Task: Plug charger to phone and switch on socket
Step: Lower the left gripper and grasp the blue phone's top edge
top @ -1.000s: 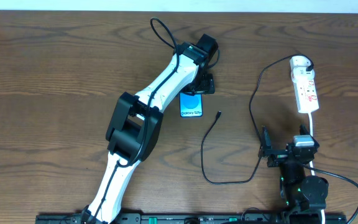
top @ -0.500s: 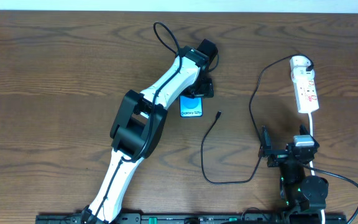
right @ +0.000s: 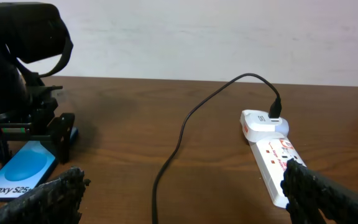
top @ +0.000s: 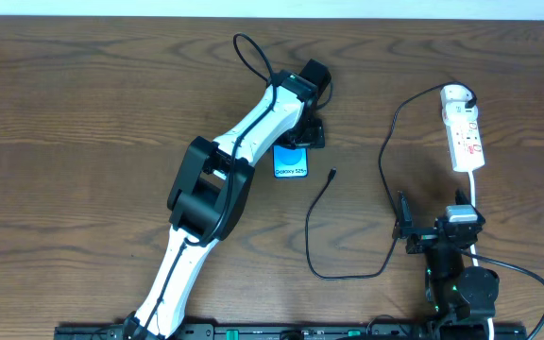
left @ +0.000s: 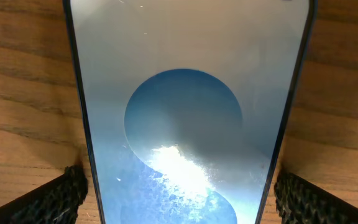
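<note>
The phone [top: 291,165] lies flat on the table, its blue screen filling the left wrist view [left: 185,112]. My left gripper [top: 302,132] is low over its far end and open, one fingertip [left: 55,199] on each side of the phone with a little gap. The charger cable [top: 348,274] loops across the table, and its black plug tip [top: 333,174] lies free just right of the phone. Its other end is plugged into the white socket [top: 465,137] at the far right. My right gripper [top: 434,225] hangs open and empty near the front edge, with the cable [right: 185,124] and the socket [right: 272,155] ahead of it.
The socket's white cord [top: 475,194] runs back past my right arm. My left arm [top: 206,189] lies diagonally across the table's middle. A pale wall [right: 197,37] stands behind the table's far edge.
The left arm's elbow shifted slightly right and away early in the second; it has held still since. The right arm, phone and cable have not moved.
</note>
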